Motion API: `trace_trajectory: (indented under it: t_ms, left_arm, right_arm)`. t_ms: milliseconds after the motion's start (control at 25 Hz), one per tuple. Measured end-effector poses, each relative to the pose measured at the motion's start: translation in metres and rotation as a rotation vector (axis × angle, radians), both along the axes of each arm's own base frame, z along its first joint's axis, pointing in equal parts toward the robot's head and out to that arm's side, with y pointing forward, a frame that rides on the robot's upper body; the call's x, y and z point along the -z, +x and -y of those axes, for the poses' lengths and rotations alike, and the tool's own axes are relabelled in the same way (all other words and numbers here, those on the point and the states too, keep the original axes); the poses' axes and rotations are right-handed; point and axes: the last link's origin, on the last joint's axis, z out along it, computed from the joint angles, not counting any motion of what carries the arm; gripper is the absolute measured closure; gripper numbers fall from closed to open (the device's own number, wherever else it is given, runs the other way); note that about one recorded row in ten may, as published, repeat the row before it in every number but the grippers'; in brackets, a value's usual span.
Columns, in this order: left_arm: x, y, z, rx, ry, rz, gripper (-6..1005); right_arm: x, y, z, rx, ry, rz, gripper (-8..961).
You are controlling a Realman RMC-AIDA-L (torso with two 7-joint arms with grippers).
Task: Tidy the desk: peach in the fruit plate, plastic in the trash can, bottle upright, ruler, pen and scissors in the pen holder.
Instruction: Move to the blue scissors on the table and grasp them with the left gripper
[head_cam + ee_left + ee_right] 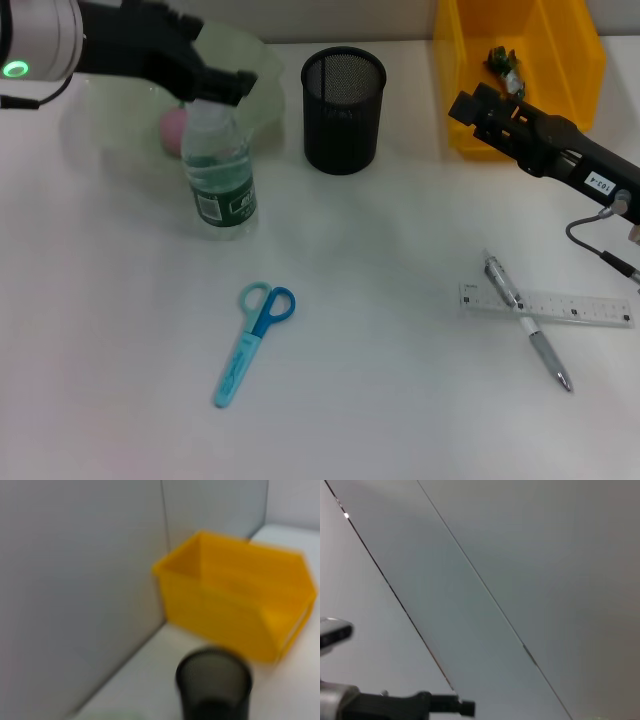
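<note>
Left gripper [222,84] reaches level over the upright bottle's [219,170] cap, seemingly touching.

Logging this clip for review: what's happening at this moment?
The left gripper sits at the cap of the upright bottle. The right gripper hangs by the yellow bin. The peach lies in the fruit plate. Scissors, pen and ruler lie outside the pen holder.

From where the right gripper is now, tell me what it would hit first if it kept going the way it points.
The right gripper points toward the robot's left, at the front wall of the yellow bin. Carrying on, it would likely next meet the black mesh pen holder. Height is unclear, so it might pass above the holder's rim.
</note>
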Motion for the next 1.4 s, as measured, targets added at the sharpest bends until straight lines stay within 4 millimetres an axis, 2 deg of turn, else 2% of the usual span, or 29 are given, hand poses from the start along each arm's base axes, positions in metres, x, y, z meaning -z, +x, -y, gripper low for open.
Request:
trace_trajectory:
  t_ms: [120, 160, 360, 480, 600, 680, 800, 880, 920, 960, 1000, 1040, 1080, 1120, 1160, 1400]
  left_arm:
    - [-0.004, 0.007, 0.006, 0.062, -0.004, 0.059, 143]
    - [-0.009, 0.013, 0.017, 0.162, -0.018, 0.143, 143]
    - [-0.013, 0.016, 0.035, 0.301, -0.033, 0.312, 144]
    - [-0.011, 0.006, 0.043, 0.300, -0.072, 0.452, 145]
    - [-0.009, -0.001, 0.045, 0.281, -0.110, 0.511, 146]
    - [-0.004, -0.016, 0.052, 0.268, -0.211, 0.643, 146]
    - [0.000, -0.026, 0.058, 0.284, -0.256, 0.707, 147]
    - [0.003, -0.044, 0.063, 0.271, -0.272, 0.770, 148]
    - [0.003, -0.044, 0.063, 0.271, -0.272, 0.770, 148]
    - [0.003, -0.053, 0.064, 0.242, -0.264, 0.794, 148]
    - [0.003, -0.058, 0.064, 0.221, -0.259, 0.807, 148]
    - [0.003, -0.064, 0.065, 0.199, -0.255, 0.816, 149]
    - [0.002, -0.067, 0.066, 0.187, -0.253, 0.819, 149]
    - [0.001, -0.071, 0.067, 0.177, -0.252, 0.818, 149]
    - [0.001, -0.074, 0.068, 0.167, -0.251, 0.817, 149]
    - [0.007, -0.078, 0.070, 0.111, -0.316, 0.760, 151]
  right_arm:
    - [0.000, 0.001, 0.000, 0.003, 0.000, 0.003, 303]
    - [0.000, 0.001, 0.000, 0.003, -0.001, 0.005, 303]
    - [0.000, 0.001, 0.000, 0.005, 0.001, 0.006, 303]
    - [-0.001, 0.003, 0.000, 0.007, 0.003, 0.008, 303]
    - [-0.003, 0.003, 0.000, 0.004, 0.007, 0.013, 303]
    - [-0.006, 0.002, -0.001, -0.013, 0.011, 0.025, 303]
    - [-0.009, 0.001, 0.001, -0.037, 0.010, 0.032, 303]
    - [-0.011, 0.000, 0.011, -0.123, 0.002, 0.084, 303]
    - [-0.011, 0.000, 0.011, -0.123, 0.002, 0.084, 303]
    - [-0.011, 0.001, 0.021, -0.197, -0.009, 0.134, 303]
    - [-0.011, 0.001, 0.021, -0.197, -0.009, 0.134, 303]
    - [-0.011, 0.001, 0.027, -0.241, -0.017, 0.154, 303]
    - [-0.010, 0.001, 0.042, -0.346, -0.031, 0.191, 303]
    - [-0.010, 0.001, 0.042, -0.346, -0.031, 0.191, 303]
    - [-0.010, 0.001, 0.053, -0.424, -0.034, 0.215, 303]
    - [-0.001, 0.010, 0.067, -0.463, -0.078, 0.278, 302]
